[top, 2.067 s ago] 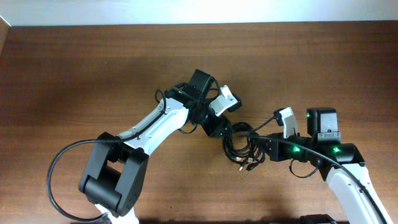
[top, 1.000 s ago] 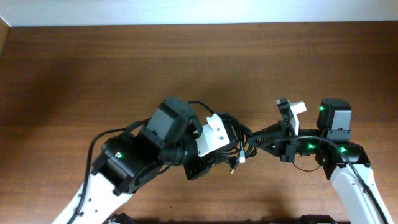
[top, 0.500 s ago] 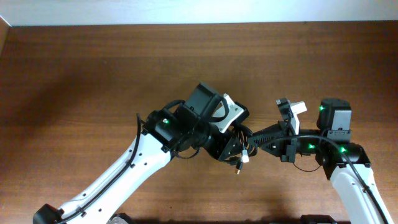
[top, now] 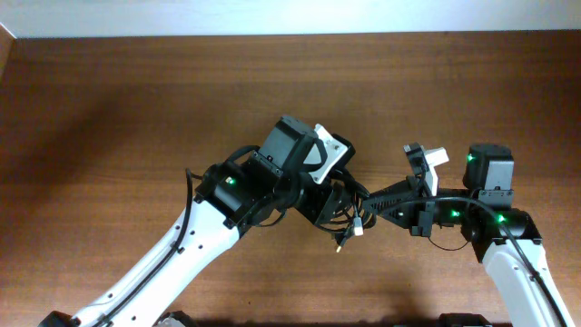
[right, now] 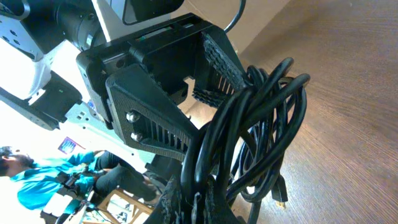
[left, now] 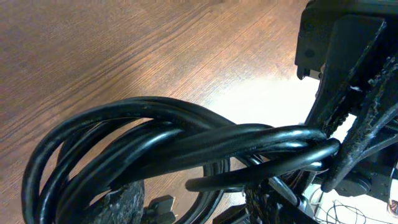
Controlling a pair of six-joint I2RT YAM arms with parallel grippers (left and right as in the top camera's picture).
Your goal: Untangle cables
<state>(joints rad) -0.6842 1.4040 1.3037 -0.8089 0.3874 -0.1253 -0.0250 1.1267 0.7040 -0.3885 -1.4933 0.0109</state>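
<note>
Black cables formed a looped bundle at the centre of the overhead frame. Its long axis ran left to right, with the plug ends pointing toward the lower edge. The left gripper had its jaws apart, loops threaded between its fingers. Further right, the right gripper was clamped tight on the bundle's end.
</note>
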